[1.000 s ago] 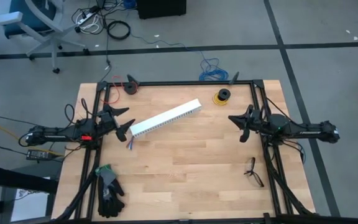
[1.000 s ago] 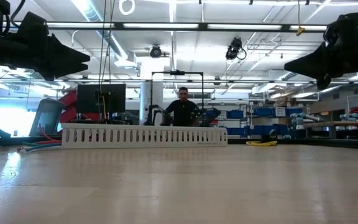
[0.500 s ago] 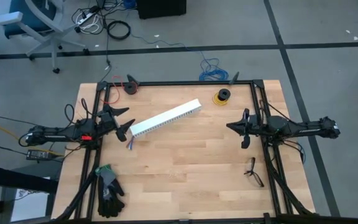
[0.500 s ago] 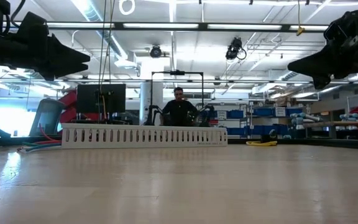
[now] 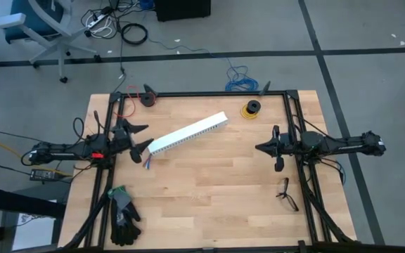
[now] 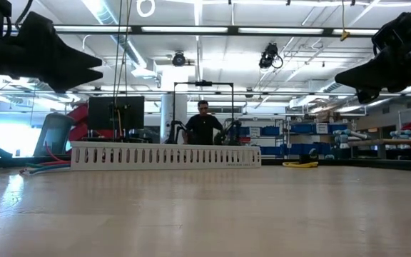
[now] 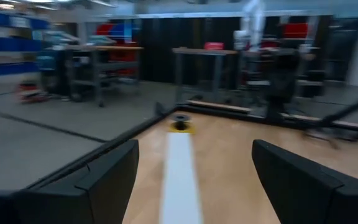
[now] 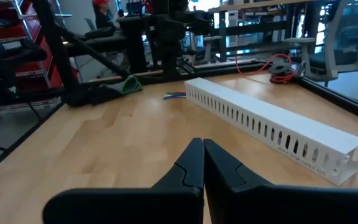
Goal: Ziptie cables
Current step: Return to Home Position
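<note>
Noted thin coloured cables (image 5: 146, 164) left of centre, poking from slotted white plastic duct (image 5: 188, 133), beside left gripper (image 5: 145, 138), spread wide, empty; right gripper (image 8: 202, 155) pinched together, empty

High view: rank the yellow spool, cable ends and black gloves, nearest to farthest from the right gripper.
1. Yellow spool, far edge, close by the right gripper.
2. Cable ends, at the white duct's left end.
3. Black gloves, front-left corner.
</note>
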Available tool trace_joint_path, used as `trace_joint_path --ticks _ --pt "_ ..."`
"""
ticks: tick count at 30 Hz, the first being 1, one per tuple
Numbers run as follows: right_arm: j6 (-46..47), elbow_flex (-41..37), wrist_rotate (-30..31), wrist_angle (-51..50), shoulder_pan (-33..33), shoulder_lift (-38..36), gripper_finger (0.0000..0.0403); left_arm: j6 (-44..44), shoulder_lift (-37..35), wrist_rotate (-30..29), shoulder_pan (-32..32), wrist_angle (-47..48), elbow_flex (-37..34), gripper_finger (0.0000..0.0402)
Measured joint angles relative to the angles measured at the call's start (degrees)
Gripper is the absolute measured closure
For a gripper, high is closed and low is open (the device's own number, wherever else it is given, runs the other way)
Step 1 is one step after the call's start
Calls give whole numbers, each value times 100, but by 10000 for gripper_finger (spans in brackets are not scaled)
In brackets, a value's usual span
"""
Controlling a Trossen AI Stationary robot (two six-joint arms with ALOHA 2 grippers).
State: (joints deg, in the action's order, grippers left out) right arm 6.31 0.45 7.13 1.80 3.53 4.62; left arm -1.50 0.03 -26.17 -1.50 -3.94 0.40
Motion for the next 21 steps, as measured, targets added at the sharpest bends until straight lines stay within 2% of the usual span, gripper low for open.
trace_joint_path --ticks 3,5,12,21 --pt "-25 0 -34 -7 0 -2 403 -42 0 563 0 -18 0 78" --pt "-73 0 -34 -7 0 -2 403 -54 0 741 -2 -24 0 78" --pt "-143 0 68 5 0 -2 403 -15 0 112 0 -62 0 78" --pt "-667 0 163 20 -2 -2 403 132 0 69 0 -62 0 78"
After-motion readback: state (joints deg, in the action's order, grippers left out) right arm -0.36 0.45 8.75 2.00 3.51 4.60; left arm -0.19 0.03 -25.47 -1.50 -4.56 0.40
